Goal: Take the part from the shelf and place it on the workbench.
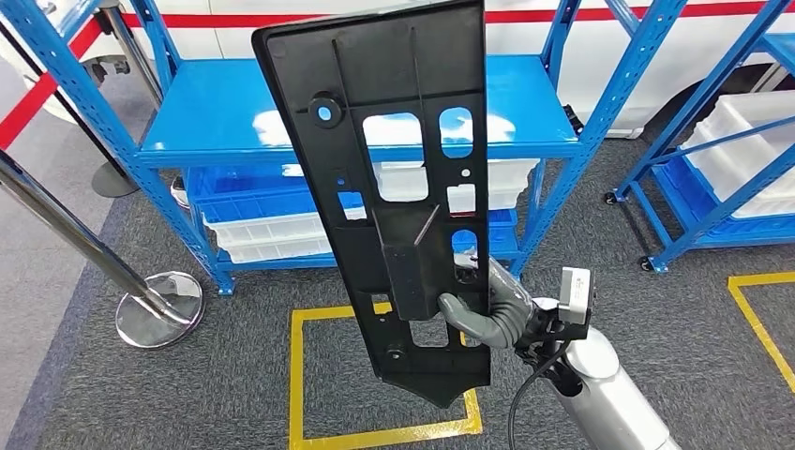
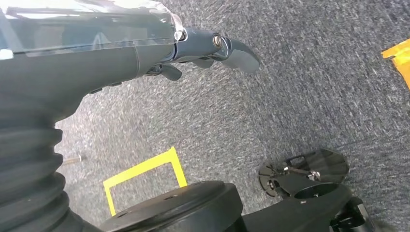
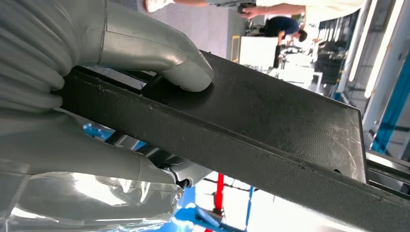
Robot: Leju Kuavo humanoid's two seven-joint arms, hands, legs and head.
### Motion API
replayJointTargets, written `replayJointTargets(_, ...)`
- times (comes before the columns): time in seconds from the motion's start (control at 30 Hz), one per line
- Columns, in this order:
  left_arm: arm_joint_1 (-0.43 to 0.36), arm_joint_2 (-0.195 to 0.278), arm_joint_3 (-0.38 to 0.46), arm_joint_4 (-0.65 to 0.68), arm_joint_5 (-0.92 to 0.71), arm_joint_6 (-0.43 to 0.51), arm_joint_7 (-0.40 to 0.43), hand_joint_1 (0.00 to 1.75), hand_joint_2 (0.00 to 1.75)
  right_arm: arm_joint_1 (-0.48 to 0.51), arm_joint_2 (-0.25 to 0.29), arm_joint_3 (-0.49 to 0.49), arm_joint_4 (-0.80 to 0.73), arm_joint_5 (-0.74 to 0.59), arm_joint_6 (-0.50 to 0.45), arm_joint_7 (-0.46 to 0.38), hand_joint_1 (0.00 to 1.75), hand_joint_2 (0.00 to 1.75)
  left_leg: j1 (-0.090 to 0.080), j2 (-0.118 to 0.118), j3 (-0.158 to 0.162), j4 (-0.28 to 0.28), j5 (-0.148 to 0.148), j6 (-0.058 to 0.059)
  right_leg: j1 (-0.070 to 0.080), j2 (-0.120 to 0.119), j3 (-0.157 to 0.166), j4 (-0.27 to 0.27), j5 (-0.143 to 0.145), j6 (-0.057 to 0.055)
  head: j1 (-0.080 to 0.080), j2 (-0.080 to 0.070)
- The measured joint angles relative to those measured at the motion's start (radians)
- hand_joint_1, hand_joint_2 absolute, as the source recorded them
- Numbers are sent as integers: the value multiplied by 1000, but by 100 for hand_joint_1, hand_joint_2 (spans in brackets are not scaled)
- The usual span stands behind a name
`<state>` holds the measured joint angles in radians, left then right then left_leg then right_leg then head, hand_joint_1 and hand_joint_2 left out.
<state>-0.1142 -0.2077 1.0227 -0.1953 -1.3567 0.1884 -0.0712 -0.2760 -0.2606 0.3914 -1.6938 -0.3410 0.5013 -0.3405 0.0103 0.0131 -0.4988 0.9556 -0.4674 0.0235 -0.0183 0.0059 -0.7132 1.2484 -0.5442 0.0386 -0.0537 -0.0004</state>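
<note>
Black moulded plastic, the part (image 1: 394,187) is a long flat panel with ribs and several cut-out windows, held up in the air in front of the robot and leaning slightly, its upper end well above the right hand (image 1: 483,314) and its pointed lower corner just below it. The right hand grips the panel near its lower end, at the edge nearest the arm: the grey thumb presses on one face while the fingers wrap behind the other, as the right wrist view shows with the thumb (image 3: 186,72) flat on the textured surface of the part (image 3: 290,121). Beyond the held panel, further from the hand, stands a blue shelf (image 1: 216,122) with white bins (image 1: 272,234) on its lower level. On the grey carpet below the hand lies a yellow taped square (image 1: 300,375). The left hand (image 2: 208,50) hangs over the carpet holding nothing, its fingers slightly bent and apart. A chrome stanchion base (image 1: 159,309) stands well off to the robot's left.
</note>
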Motion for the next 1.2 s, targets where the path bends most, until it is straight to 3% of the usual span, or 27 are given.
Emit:
replayJointTargets(0.03,0,0,0,0,0,0,0,0,175,0,0,0,2,0,0,1,171,175,0,8,-2,4,0,-1,-2,-2,-9,29,-3,2,0,0)
replayJointTargets(0.07,1,0,0,0,1,0,0,0,175,1,0,0,4,0,0,2,171,175,0,16,-4,8,-2,-2,-4,-5,-2,25,11,4,0,0)
replayJointTargets(0.1,1,0,0,0,1,0,0,0,175,0,0,0,4,0,1,3,171,175,0,23,-4,12,-4,-4,-5,-13,27,-24,41,4,0,0)
replayJointTargets(0.17,1,0,0,0,1,0,1,0,175,-2,0,-1,5,0,3,4,171,175,-2,36,-5,20,-10,-13,0,-54,101,-160,92,0,0,0)
replayJointTargets(0.23,3,-1,0,0,2,1,3,0,175,-6,0,-2,5,-1,6,4,171,175,-9,50,-9,29,-16,-23,9,-84,132,-231,103,-15,0,0)
replayJointTargets(0.3,3,-1,0,0,2,2,3,0,175,-7,0,-2,5,-1,8,5,171,175,-12,68,-11,33,-19,-30,12,-71,125,-234,101,-33,0,0)
replayJointTargets(0.37,2,-1,0,0,2,2,4,0,175,-8,-1,-3,5,-1,9,6,171,175,-9,55,-19,56,-41,-41,10,-52,121,-236,106,-47,0,0)
replayJointTargets(0.43,0,-1,0,0,3,2,3,0,175,-9,-3,-4,4,-1,9,6,171,175,-6,17,-58,151,-102,-48,9,-35,118,-239,112,-60,0,0)
replayJointTargets(0.5,-8,-1,0,0,5,2,2,0,175,-9,-4,-4,5,-1,9,6,171,175,-6,0,-116,290,-164,-48,13,-17,113,-238,116,-66,0,0)
replayJointTargets(0.53,-11,-1,0,0,5,2,1,0,175,-8,-4,-3,6,-1,9,6,171,175,-7,-2,-132,331,-173,-46,15,-6,111,-237,117,-68,0,0)
replayJointTargets(0.57,-12,-1,0,0,5,2,2,0,175,-8,-4,-3,6,-1,10,7,171,175,-7,-3,-131,333,-161,-42,18,6,110,-235,119,-68,0,0)
replayJointTargets(0.63,-9,-1,0,0,2,1,3,0,175,-7,-4,-3,5,-1,10,11,171,175,-9,-20,-79,228,-91,-29,21,31,110,-232,120,-67,0,0)
replayJointTargets(0.67,-7,-1,0,0,0,0,4,0,175,-6,-4,-3,3,-1,10,13,171,175,-9,-46,-50,161,-60,-20,23,42,107,-229,122,-65,0,0)
replayJointTargets(0.73,-4,-2,0,0,-3,-1,5,0,175,-2,-6,-3,-3,0,6,17,171,175,-10,-88,-16,69,-31,-11,19,63,96,-223,128,-55,0,0)
replayJointTargets(0.77,-4,-3,0,0,-4,-2,5,0,175,3,-6,-3,-8,2,4,20,171,175,-11,-95,-14,56,-34,-9,16,73,90,-223,133,-48,0,0)
replayJointTargets(0.83,-4,-8,-1,0,-7,-3,6,0,175,15,-7,-5,-22,4,-1,26,171,175,-10,-75,-11,40,-25,-6,12,88,81,-226,142,-34,0,0)
replayJointTargets(0.9,-3,-12,-1,1,-7,-6,6,0,175,20,-5,-8,-35,6,-4,28,171,175,-3,-50,-6,23,-11,2,16,62,63,-193,117,-23,0,0)
replayJointTargets(0.97,0,-13,-1,1,-7,-7,7,0,175,22,-2,-10,-41,7,-6,30,171,175,-1,-24,-8,17,-5,6,11,17,16,-85,53,-13,1,0)
replayJointTargets(1.0,2,-13,-1,1,-7,-8,7,0,175,24,-2,-10,-42,8,-7,31,171,175,-2,-10,-10,19,-5,6,6,6,-11,-20,25,-8,1,0)
replayJointTargets(1.03,2,-12,-1,1,-7,-8,7,0,175,28,-1,-10,-42,10,-7,32,171,175,-2,2,-12,21,-5,5,2,0,-28,24,11,-3,1,0)
replayJointTargets(1.07,2,-12,-1,1,-7,-8,7,0,175,31,-1,-10,-43,12,-7,32,171,175,-1,14,-14,24,-6,4,-3,-5,-26,33,16,2,1,0)
replayJointTargets(1.13,2,-13,-1,1,-7,-9,8,0,175,34,-1,-11,-47,18,-7,33,171,175,0,35,-14,30,-10,-2,-9,-19,33,-61,69,7,1,0)
replayJointTargets(1.2,2,-12,-1,1,-7,-10,8,0,175,32,-1,-12,-55,21,-6,34,171,175,-3,51,-15,37,-17,-12,-4,-55,101,-184,104,-3,1,0)
